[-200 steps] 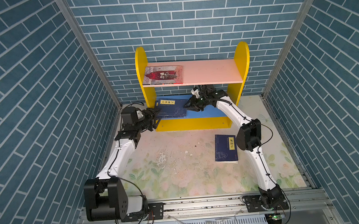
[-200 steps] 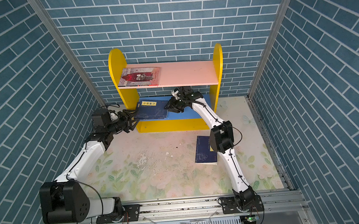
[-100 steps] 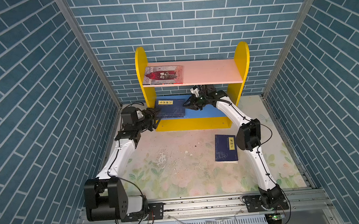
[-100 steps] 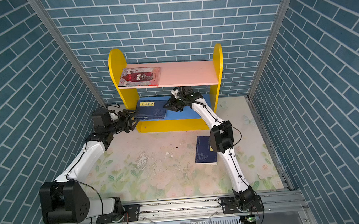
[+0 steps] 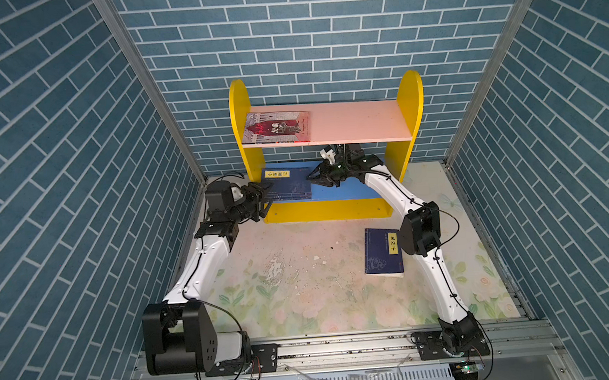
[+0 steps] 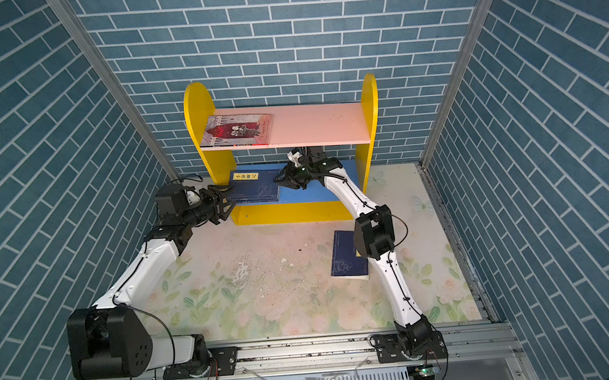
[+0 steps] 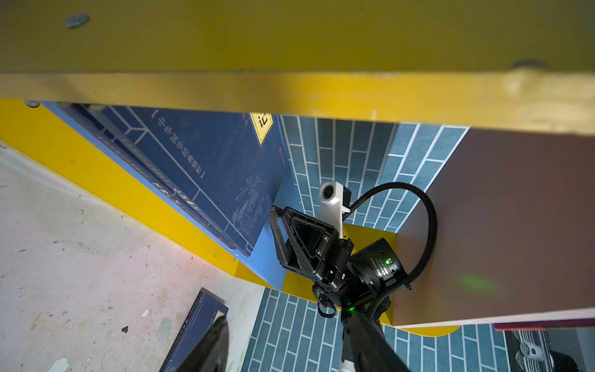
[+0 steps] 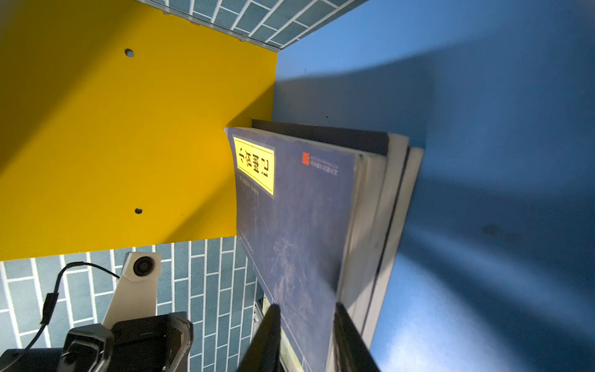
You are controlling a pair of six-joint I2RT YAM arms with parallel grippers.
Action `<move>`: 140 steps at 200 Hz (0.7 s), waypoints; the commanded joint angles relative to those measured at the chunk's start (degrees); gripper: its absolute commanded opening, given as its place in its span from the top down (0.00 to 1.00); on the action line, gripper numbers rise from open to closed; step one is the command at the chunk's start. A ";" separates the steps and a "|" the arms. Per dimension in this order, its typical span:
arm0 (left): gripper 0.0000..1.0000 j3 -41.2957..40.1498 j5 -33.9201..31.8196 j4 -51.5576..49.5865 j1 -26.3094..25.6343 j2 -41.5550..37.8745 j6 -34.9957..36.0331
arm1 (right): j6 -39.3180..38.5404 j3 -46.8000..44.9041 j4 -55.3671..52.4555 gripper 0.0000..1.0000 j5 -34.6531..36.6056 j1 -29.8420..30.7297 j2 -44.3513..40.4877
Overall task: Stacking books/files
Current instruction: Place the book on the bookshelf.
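Observation:
Navy books with yellow title strips lie stacked (image 5: 290, 186) (image 6: 259, 190) (image 8: 289, 209) at the left end of the blue lower shelf. My right gripper (image 5: 311, 178) (image 6: 277, 180) (image 8: 304, 306) reaches under the pink shelf. Its fingers are part open at the right edge of the top book, one above the cover and one at the pages. My left gripper (image 5: 267, 198) (image 6: 232, 197) hangs open outside the shelf's left front corner and holds nothing. Another navy book (image 5: 382, 253) (image 6: 344, 256) lies flat on the table. A red illustrated book (image 5: 278, 126) (image 6: 236, 129) lies on the pink shelf.
The shelf unit has yellow side panels (image 5: 242, 136), a yellow front lip (image 5: 326, 211) and a pink top shelf (image 5: 357, 125) low over my right wrist. The right half of the blue shelf (image 5: 347, 189) is bare. Blue brick walls close in on three sides.
My right gripper has edged slightly left at the stack's right edge, and the top navy book has shifted a little with it. The left arm has stayed still.

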 commanded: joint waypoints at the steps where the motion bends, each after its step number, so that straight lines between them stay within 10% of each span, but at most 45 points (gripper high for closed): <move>1: 0.38 -0.19 -0.36 1.24 0.29 0.33 0.21 | -0.53 1.98 2.73 0.68 -0.14 0.33 -0.19; 140: 0.36 1.40 3.88 -14.37 -0.06 -5.65 30.12 | -6.57 -32.04 -1.27 0.46 15.64 -1.60 -31.23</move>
